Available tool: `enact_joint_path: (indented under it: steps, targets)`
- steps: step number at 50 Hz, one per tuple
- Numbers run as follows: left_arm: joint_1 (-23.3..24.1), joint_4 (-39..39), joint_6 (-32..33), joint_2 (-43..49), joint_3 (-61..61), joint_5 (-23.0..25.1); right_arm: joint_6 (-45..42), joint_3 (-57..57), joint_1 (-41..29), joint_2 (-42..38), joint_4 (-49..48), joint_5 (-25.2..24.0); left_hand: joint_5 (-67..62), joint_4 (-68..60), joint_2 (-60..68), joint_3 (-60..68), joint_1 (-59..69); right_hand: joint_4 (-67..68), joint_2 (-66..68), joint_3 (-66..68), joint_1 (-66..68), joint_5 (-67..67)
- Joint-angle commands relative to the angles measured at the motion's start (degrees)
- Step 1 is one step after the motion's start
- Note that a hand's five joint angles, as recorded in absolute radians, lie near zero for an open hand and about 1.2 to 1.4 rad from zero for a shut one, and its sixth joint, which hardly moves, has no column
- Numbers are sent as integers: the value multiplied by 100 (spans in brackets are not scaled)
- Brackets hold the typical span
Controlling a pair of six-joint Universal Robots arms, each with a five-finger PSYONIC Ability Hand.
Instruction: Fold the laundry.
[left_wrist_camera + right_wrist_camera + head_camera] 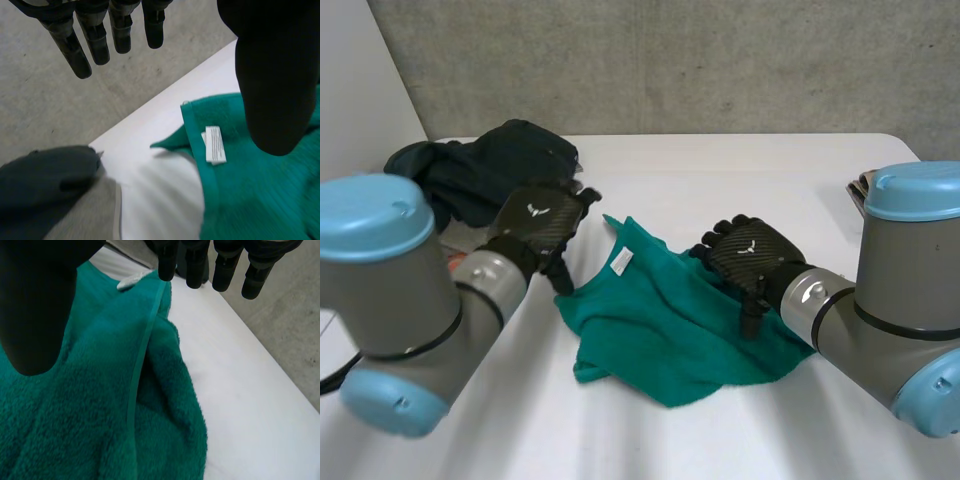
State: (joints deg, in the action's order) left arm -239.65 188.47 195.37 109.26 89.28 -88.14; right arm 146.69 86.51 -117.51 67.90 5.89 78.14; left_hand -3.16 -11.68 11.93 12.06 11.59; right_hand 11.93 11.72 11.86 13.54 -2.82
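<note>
The crumpled green towel [660,335] is seen mid-frame on the table [740,170]. The left hand [540,225] is held open and empty just left of its labelled upper corner. The right hand [750,255], likewise open, is poised over its right edge, nearer.

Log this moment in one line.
left hand open, beside green towel; right hand open, over towel; towel crumpled, unfolded; dark clothes piled beside left hand
</note>
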Motion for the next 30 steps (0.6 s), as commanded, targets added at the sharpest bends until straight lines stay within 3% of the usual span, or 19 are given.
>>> enact_joint_path:
  steps: [1,16,21,24,30]
  targets:
    - [50,-460,54,1105,-1430,648,272,340,342,118,-176,-9,316,168,-193,-206,-159,-193,-172,-186,-354,282]
    - [226,-821,1038,3593,-4163,1483,193,1122,975,364,-536,-158,-1015,-1164,1138,1126,1173,-193,-172,-186,-354,282]
    - [226,-996,1214,4173,-4744,1606,184,1324,1194,373,-703,-220,-2644,-2792,2767,2754,2802,-193,-172,-186,-354,282]
    - [199,-1023,1310,4271,-4859,1432,175,1333,1352,347,-765,-264,-6668,-6816,6791,6778,6825,-193,-172,-186,-354,282]
    - [269,-638,1232,3334,-4080,641,114,1158,1590,320,-747,-299,-6684,-6832,6807,6794,6841,-193,-172,-186,-354,282]
